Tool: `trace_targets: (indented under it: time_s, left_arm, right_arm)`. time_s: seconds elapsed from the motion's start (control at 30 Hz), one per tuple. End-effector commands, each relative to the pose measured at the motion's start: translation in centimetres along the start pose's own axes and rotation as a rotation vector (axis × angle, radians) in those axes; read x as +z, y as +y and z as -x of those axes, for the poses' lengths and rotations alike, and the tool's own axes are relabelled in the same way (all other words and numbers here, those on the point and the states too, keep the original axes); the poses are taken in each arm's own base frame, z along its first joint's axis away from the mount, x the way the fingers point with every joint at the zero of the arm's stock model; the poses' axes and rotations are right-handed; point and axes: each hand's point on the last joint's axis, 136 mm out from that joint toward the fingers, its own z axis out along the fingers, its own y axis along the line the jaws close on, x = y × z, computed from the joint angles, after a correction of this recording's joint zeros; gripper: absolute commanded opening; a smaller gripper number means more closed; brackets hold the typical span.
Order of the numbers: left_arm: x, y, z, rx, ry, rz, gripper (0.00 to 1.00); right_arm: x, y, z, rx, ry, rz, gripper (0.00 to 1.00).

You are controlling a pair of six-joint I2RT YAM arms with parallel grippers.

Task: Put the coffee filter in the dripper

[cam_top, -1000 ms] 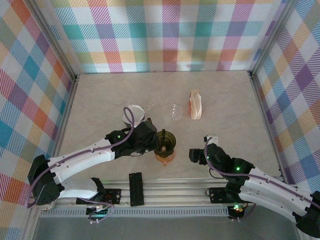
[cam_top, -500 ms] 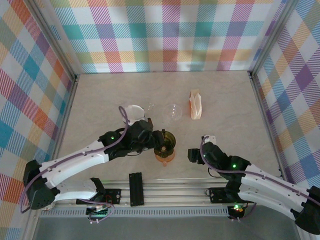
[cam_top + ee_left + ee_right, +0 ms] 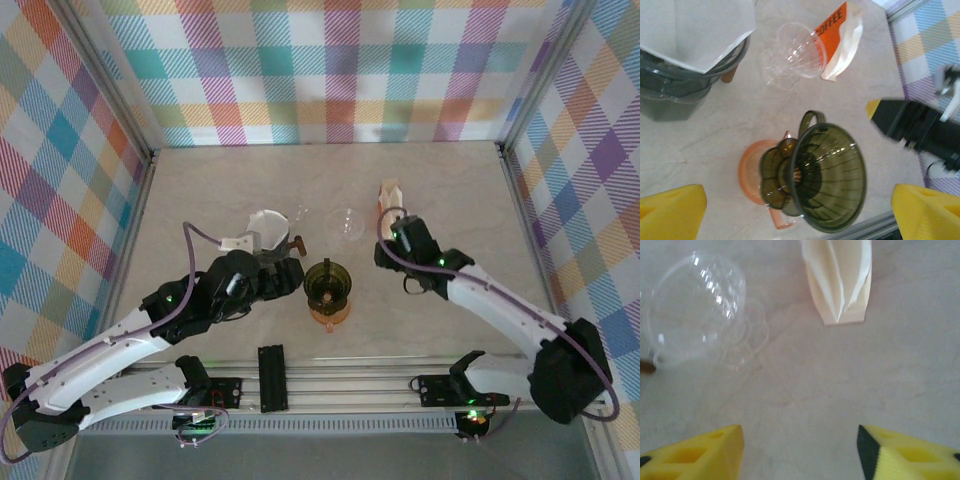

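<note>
- The coffee filter (image 3: pixel 695 30), a white paper, is lying on a dark holder (image 3: pixel 670 85), behind and to the left of the green dripper (image 3: pixel 827 172) and apart from it.
- The green dripper stands on an orange base (image 3: pixel 747 172). Nothing is seen inside it, so the filter is not yet placed.
- The left tool (image 3: pixel 799 205) is spread wide just beside the dripper, and nothing is held.
- The right tool (image 3: pixel 797 437) is also parted, with bare bench (image 3: pixel 840 370) between its fingers, near a clear dripper (image 3: pixel 695 305) and a cream packet (image 3: pixel 840 280).
- It is judged that the filter should be pinched lightly at one edge, so that the paper is not crushed.
- It should be lowered point first into the middle of the green dripper and released when it is seated. The dripper could be tipped from its base if it is pushed sideways.
</note>
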Motion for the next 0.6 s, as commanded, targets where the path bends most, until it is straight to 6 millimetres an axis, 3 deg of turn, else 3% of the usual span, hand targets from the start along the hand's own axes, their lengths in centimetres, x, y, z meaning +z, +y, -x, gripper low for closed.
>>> trace_targets:
  time_s: [0.0, 0.23, 0.57]
  left_arm:
    - [0.4, 0.9, -0.9, 0.04, 0.006, 0.008, 0.95]
    - [0.6, 0.9, -2.1, 0.087, 0.012, -0.026, 0.95]
    - [1.2, 2.6, -2.6, 0.13, 0.01, 0.035, 0.95]
  right_arm:
    - [1.2, 0.3, 3.7, -0.01, -0.025, 0.024, 0.58]
    - [6.0, -1.0, 7.5, -0.04, 0.033, -0.086, 0.42]
    - [10.2, -1.8, 9.8, -0.088, 0.077, -0.159, 0.37]
